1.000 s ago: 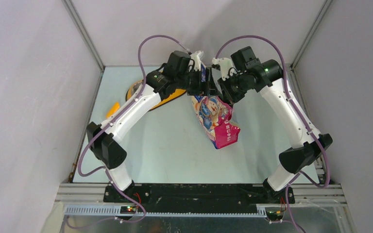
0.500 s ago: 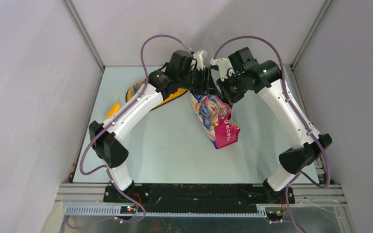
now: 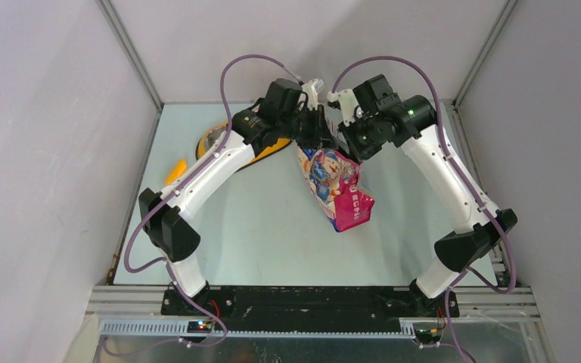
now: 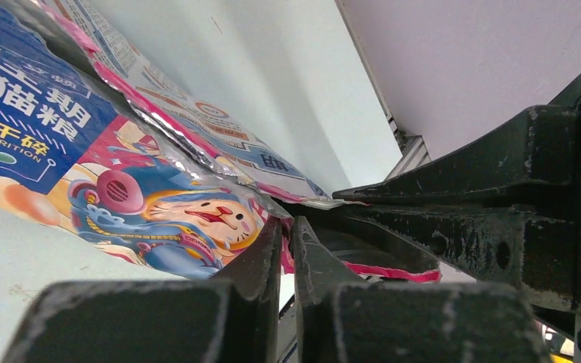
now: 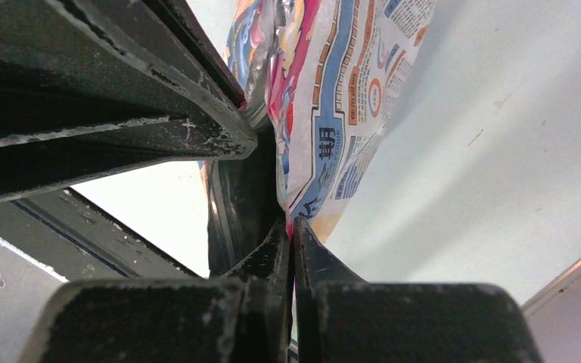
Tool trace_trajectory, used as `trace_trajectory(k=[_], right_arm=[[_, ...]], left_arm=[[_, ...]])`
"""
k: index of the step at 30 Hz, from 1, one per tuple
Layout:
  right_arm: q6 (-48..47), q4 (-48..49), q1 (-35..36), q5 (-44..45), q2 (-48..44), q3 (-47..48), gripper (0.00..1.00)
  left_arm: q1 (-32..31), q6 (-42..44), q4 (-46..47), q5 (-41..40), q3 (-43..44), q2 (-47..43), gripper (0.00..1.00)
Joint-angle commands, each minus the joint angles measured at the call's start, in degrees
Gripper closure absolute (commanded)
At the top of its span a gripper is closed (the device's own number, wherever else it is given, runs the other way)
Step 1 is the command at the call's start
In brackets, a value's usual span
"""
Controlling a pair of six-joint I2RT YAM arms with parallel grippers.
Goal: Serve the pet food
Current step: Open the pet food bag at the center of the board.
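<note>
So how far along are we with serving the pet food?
Done: both the left gripper and right gripper are shut on the top edge of the pouch. In hand: likely pulling it open; whether it's open yet isn't visible. Left: no kibble is visible anywhere, and the yellow feeder, half hidden under the left arm, awaits filling.

glossy foil pouch (image 3: 334, 185) pinched in both jaws: blue and pink, cartoon cat, white Chinese lettering | jaws: black, scuffed grey | flat worktop (image 3: 257, 227): pale mint | plastic scoop (image 3: 175, 171), left of jaws: orange
</note>
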Motion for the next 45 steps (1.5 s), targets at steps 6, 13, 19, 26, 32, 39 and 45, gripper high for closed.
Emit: trace_trajectory(k=[6,13,19,26,32,39,45], right_arm=[[0.5,5.31,-0.51,6.97,-2.51,1.18,0.99],[0.08,5.37,-0.41,-2.46,-0.53,4.82,0.7],[0.76,6.55,-0.12,-2.6,3.4,7.85,0.67],[0.92,6.42,1.12,-1.7,6.18,8.87,0.68],[1.61,7.1,1.33,2.47,6.2,8.53,0.83],[2.61,8.23,0.97,9.82,5.34,7.82,0.95],[3.35,8.57,-0.74,11.13,4.92,7.82,0.97]], left_arm=[[0.4,1.47,-1.77,-1.28,2.38,-2.52,0.92],[0.37,1.13,-1.67,-0.76,2.25,-2.67,0.92],[0.37,0.96,-1.44,-0.31,1.76,-3.03,0.92],[0.35,1.2,-1.46,-0.53,1.63,-3.45,0.92],[0.39,1.23,-1.52,-0.63,1.42,-3.84,0.92],[0.38,1.41,-2.33,-1.59,1.49,-4.44,0.93],[0.36,1.7,-2.54,-2.21,1.03,-5.28,0.93]])
